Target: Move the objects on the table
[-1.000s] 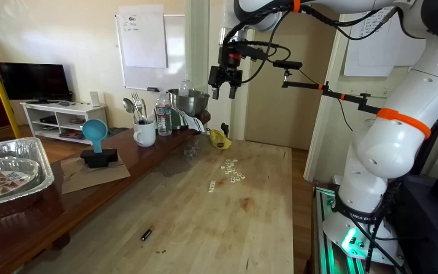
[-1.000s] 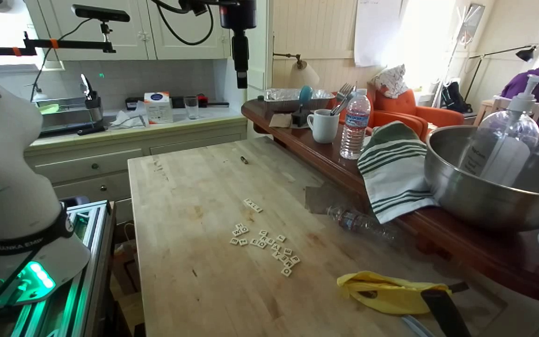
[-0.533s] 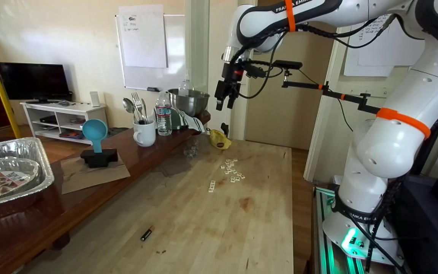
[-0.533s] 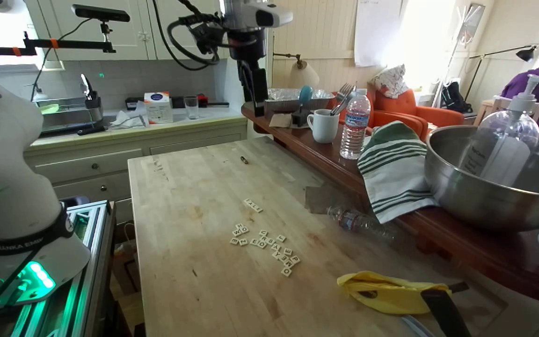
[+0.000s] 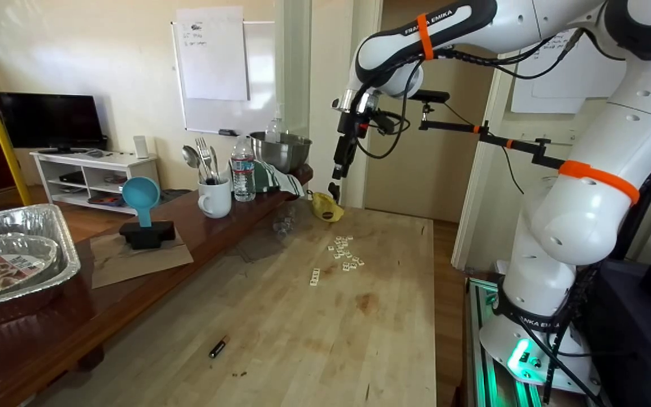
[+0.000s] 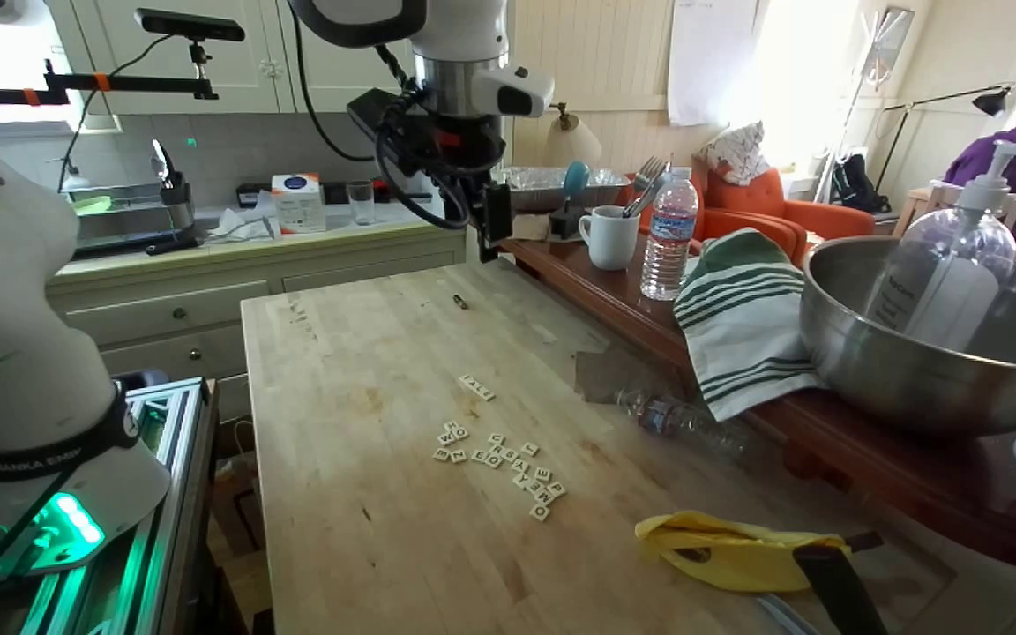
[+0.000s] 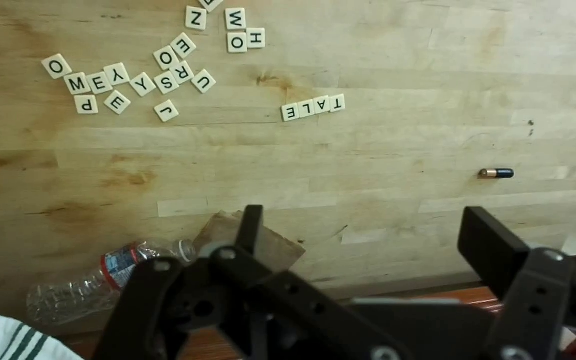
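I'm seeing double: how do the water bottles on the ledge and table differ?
The ledge bottle stands upright; the table bottle lies on its side. The ledge bottle rests on dark wood; the table bottle, on pale wood. Both are clear and labelled in red and blue.

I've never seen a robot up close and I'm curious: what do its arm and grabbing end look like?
The arm is white and rounded, with black trim marked FRANKA EMIKA in pale letters, orange bands and black cables along it. A green light glows on its base. Below a silver collar, the gripper is black and angular, with blocky fingers.
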`<state>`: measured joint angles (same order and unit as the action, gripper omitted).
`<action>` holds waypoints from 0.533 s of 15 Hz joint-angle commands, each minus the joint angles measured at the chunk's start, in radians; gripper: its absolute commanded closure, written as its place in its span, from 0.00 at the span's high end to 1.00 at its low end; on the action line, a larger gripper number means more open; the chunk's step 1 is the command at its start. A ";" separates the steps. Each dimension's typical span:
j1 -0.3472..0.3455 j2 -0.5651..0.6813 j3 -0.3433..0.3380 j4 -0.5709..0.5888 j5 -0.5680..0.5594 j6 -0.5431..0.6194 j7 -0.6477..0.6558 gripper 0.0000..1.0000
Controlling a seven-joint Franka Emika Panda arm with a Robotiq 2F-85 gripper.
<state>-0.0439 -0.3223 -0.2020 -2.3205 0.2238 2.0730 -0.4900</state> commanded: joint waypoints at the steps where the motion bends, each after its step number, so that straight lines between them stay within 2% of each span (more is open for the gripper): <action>1: 0.001 0.000 0.001 0.004 -0.001 -0.003 0.001 1.00; 4: 0.002 -0.001 0.004 0.006 -0.001 -0.003 0.002 1.00; 5: -0.001 -0.002 0.015 -0.005 -0.034 0.011 0.004 1.00; 8: -0.020 0.073 0.037 -0.029 -0.152 0.168 0.034 1.00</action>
<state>-0.0443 -0.3113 -0.1887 -2.3217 0.1672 2.1124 -0.4861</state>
